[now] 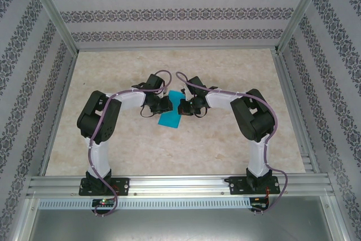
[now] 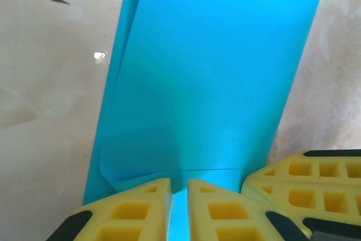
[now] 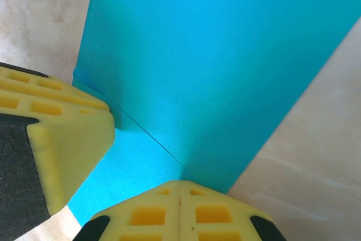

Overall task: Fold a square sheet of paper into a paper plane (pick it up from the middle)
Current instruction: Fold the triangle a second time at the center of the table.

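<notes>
Turquoise paper, folded lengthwise into a narrow strip, mid-desk between both arms. Left claw: yellow fingers nearly together, pinching the paper's near edge. Right claw: fingers pressed together on the paper's edge, beside the left.

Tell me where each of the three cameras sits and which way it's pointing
Top external: above and behind the bases, looking down at the table; both arms, blue paper between them.
Left wrist: on the left arm, facing the paper; left claw nearly closed on its edge, other claw's finger at right.
Right wrist: on the right arm; right claw shut on the paper, other claw's finger at left.
Shared: the paper, both claws.
</notes>
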